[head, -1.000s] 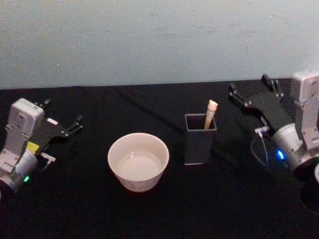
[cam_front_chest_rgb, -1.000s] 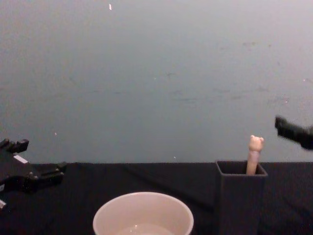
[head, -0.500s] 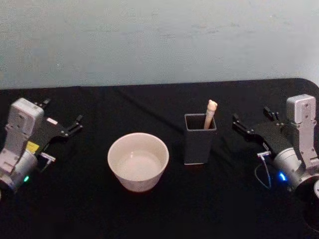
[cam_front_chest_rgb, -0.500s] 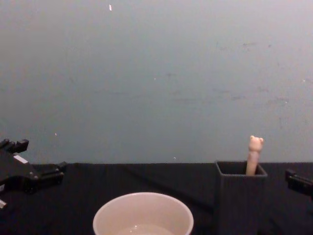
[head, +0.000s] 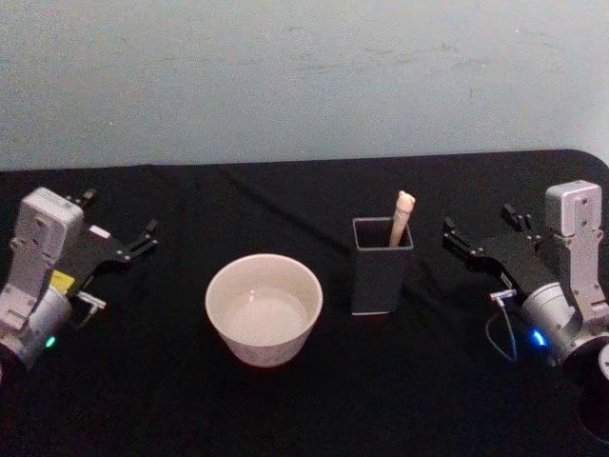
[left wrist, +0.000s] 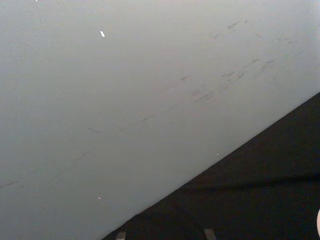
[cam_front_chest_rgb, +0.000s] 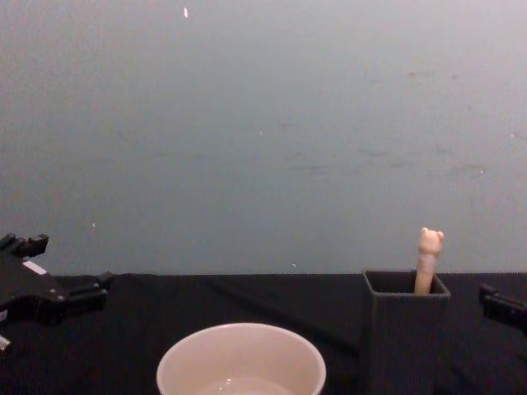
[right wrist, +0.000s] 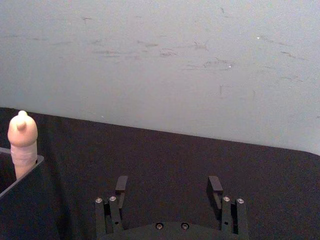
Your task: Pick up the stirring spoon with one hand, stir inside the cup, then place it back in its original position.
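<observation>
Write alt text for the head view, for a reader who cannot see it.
A stirring spoon stands in a dark holder on a black table, with a cream cup to the holder's left. The open right pincer sits beside the holder; the left pincer rests at the table's left edge.

There was one cup (head: 264,307), wide and cream-white, near the middle of the bench (head: 285,409). There was one dark holder (head: 382,266) to its right, and one stirring spoon (head: 402,217) stood in it. Two end effectors were present: the left end effector (head: 133,246) at the left edge and the right end effector (head: 476,238) at the right.
</observation>
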Robot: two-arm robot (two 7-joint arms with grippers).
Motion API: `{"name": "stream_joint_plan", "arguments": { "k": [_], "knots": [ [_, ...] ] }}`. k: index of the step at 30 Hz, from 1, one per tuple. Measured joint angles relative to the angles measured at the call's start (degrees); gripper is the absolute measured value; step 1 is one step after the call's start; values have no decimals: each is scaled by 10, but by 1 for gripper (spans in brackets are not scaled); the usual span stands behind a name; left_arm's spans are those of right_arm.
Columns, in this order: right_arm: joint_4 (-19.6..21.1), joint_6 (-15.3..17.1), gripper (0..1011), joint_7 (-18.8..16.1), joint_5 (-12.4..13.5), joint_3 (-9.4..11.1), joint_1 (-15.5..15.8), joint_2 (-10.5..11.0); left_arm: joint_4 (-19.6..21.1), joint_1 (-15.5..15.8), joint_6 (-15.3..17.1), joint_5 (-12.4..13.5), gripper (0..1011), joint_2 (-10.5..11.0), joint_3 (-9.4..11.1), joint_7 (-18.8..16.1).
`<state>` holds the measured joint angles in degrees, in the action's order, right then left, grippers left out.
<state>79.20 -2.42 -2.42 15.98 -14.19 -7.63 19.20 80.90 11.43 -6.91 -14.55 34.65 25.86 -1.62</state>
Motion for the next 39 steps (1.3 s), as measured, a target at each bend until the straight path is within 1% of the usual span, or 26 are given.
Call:
{"name": "stream_joint_plan", "arguments": {
  "k": [39],
  "knots": [
    [1, 0, 1002, 1, 0, -1, 0, 1, 0, 0, 0, 0, 1002, 0, 0, 0]
  ]
}}
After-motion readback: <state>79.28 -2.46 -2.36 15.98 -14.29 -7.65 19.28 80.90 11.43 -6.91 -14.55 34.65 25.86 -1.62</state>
